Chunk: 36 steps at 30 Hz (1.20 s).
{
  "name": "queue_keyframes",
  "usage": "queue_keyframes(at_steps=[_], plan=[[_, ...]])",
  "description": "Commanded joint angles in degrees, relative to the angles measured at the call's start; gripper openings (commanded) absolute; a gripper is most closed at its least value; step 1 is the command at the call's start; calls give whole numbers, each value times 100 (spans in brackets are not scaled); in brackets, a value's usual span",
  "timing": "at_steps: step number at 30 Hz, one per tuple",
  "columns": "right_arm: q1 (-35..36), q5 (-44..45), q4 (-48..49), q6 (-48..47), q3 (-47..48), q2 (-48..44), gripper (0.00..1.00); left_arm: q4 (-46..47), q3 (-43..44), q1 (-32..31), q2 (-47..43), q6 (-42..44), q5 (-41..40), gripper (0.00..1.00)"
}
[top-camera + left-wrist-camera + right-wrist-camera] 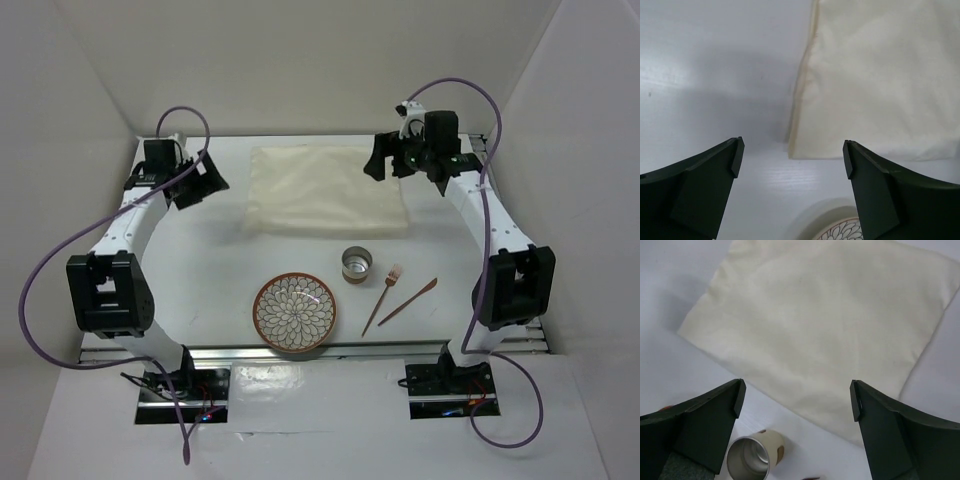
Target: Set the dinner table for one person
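Observation:
The white dinner table (200, 270) carries a cream cloth mat (328, 190) at the back centre. A round patterned plate (294, 312) sits near the front edge. A small metal-lined cup (355, 265) stands right of it, with a brown fork (382, 298) and a brown knife (408, 301) further right. My left gripper (205, 185) is open and empty, left of the mat; in its view (790, 157) it hovers over bare table by the mat's corner (795, 150). My right gripper (390, 160) is open and empty above the mat's right edge, with mat (825, 325) and cup (750, 457) below.
White walls enclose the table on three sides. Aluminium rails (300, 350) run along the front edge by the arm bases. Purple cables loop off both arms. The plate's rim shows in the left wrist view (840, 230).

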Motion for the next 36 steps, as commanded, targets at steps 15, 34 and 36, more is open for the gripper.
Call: queue_keyframes(at_steps=[15,34,36], plan=[[-1194,275,-1560,2723,-806,4,0,-1089,-44,-106,531,-546,632,70],[-1855,-333,171,3955,-2522,874,72,-623,-151,-564,1990,-1020,412,75],[-1794,-280,224,3956,-2522,953,72,-562,-151,-564,2113,-1082,412,72]])
